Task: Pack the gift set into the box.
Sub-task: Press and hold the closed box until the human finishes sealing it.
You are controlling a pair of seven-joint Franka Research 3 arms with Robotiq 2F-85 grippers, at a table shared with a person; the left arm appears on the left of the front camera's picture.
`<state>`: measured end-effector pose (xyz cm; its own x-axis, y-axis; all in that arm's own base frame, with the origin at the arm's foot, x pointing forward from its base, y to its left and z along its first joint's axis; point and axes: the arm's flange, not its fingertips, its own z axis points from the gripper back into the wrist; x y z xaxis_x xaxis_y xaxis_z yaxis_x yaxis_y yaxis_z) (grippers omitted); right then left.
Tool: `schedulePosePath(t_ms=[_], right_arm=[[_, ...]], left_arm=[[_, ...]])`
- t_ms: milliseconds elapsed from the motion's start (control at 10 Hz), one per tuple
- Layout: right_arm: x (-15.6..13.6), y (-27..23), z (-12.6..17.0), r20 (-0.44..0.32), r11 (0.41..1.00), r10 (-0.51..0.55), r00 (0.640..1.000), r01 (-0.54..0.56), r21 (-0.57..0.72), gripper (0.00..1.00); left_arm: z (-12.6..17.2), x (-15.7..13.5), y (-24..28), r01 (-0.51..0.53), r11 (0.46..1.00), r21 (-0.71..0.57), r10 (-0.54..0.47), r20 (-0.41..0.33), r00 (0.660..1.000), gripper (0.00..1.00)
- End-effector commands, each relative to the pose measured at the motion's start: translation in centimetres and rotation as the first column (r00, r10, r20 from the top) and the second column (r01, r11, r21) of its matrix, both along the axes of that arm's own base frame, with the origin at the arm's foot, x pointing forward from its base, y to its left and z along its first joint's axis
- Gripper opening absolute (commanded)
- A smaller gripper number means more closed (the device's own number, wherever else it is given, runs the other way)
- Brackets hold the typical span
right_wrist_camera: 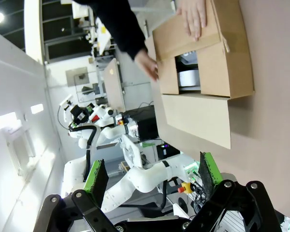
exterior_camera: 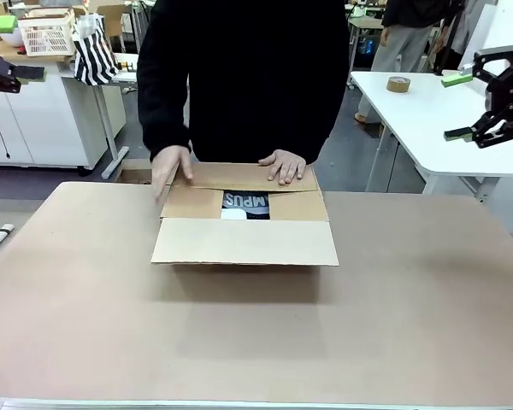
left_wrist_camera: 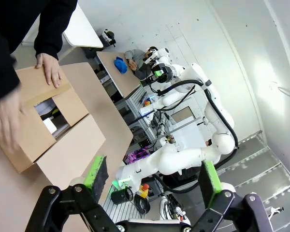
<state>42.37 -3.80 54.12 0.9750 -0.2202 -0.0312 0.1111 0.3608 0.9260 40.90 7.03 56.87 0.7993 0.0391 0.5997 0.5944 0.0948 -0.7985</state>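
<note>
The grey white-lettered gift set (exterior_camera: 246,202) lies inside the shallow brown cardboard box (exterior_camera: 299,206), where a person's hand (exterior_camera: 284,166) presses its far flap (exterior_camera: 231,176) down, the near flap (exterior_camera: 244,243) likely closing next, with the left fingers (left_wrist_camera: 97,175) and right fingers (exterior_camera: 458,134) spread, well away from the box.

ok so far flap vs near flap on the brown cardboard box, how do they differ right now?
The far flap of the plain brown corrugated cardboard box is folded in over the opening; the near flap is spread outward toward the robot. A person's hand rests flat on the far flap; nothing touches the near flap. Both are long flaps of the same brown cardboard.
</note>
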Motion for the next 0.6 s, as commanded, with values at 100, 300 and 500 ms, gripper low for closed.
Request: schedulePosePath(t_ms=[100,300,500], right_arm=[[-0.02,0.02,-0.09,0.010,1.000,-0.002,1.000,0.002,-0.014,1.00],[-0.02,0.02,-0.09,0.010,1.000,-0.002,1.000,0.002,-0.014,1.00],[-0.02,0.02,-0.09,0.010,1.000,-0.002,1.000,0.002,-0.014,1.00]], left_arm=[[-0.07,-0.35,-0.08,-0.001,1.000,0.011,0.001,-0.009,1.000,1.00],[-0.07,-0.35,-0.08,-0.001,1.000,0.011,0.001,-0.009,1.000,1.00],[-0.07,-0.35,-0.08,-0.001,1.000,0.011,0.001,-0.009,1.000,1.00]])
